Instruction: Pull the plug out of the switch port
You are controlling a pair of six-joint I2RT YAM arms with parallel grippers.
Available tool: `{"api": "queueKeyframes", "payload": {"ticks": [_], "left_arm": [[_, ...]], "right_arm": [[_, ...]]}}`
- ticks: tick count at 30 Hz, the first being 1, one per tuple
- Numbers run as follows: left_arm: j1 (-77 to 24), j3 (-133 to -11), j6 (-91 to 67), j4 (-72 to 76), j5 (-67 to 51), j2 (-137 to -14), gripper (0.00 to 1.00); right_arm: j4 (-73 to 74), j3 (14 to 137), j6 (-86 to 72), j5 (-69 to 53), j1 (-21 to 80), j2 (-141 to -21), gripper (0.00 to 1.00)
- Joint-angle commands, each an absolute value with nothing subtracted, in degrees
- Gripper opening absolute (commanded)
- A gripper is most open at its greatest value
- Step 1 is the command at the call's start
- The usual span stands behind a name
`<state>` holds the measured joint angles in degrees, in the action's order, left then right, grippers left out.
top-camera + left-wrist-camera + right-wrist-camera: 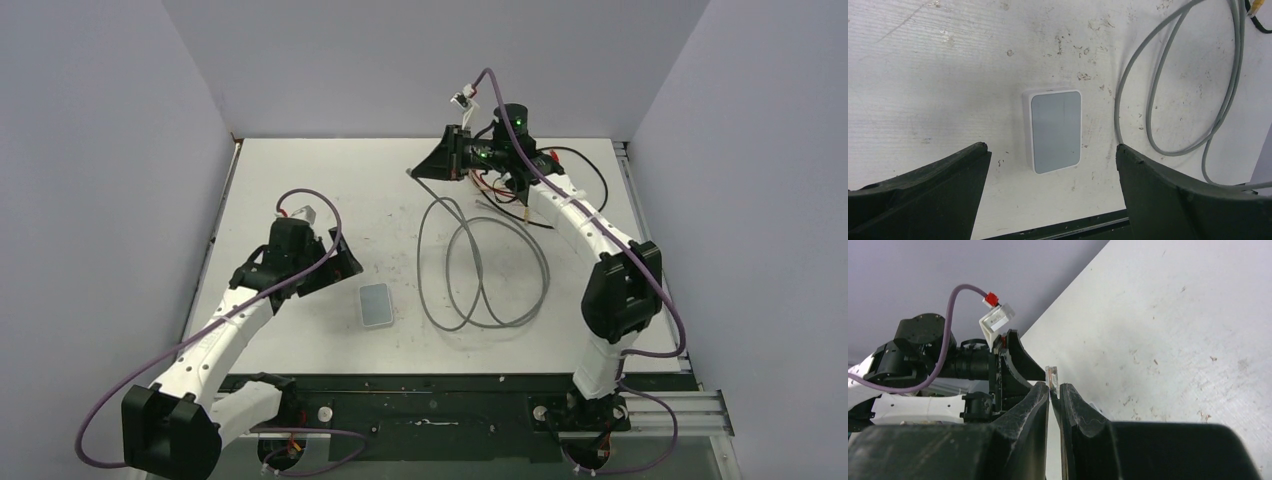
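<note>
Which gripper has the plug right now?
The right gripper, shut on the clear plug; the left gripper is open near the switch, holding nothing.

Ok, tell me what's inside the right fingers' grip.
A clear plug: its tip sticks out above the shut right fingers. The rest of the plug is hidden between them. Its grey cable hangs down from there.

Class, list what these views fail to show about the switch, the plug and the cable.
Switch box: sockets unseen, both top and left wrist views look down on its face.
Plug: right wrist view, lower part hidden between right gripper fingers.
Cable: left wrist view, loops cut off by the top edge.
</note>
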<state>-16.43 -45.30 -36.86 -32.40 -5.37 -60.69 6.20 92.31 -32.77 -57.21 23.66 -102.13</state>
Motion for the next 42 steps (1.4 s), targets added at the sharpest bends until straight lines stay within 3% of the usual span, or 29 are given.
{"api": "queueKeyframes", "payload": {"ticks": [1, 15, 29, 42], "left_arm": [[-16.3, -45.2, -36.6, -30.4, -6.4, -58.8, 0.96], [-15.6, -44.2, -36.2, -29.9, -8.2, -58.5, 0.96], [-14.8, -42.8, -37.0, -29.3, -9.2, -57.9, 0.96], [-14.1, -43.8, -36.5, -29.7, -9.8, -59.5, 0.96]], "right_arm": [[0.5, 102.0, -35.0, -56.3, 23.8, -106.4, 0.05], [-4.7, 130.7, -42.1, -54.1, 21.8, -128.3, 0.05], [-8.4, 128.1, -42.3, -49.0, 14.3, -133.5, 0.05], [-12.0, 137.1, -48.0, -46.5, 10.2, -144.7, 0.05]]}}
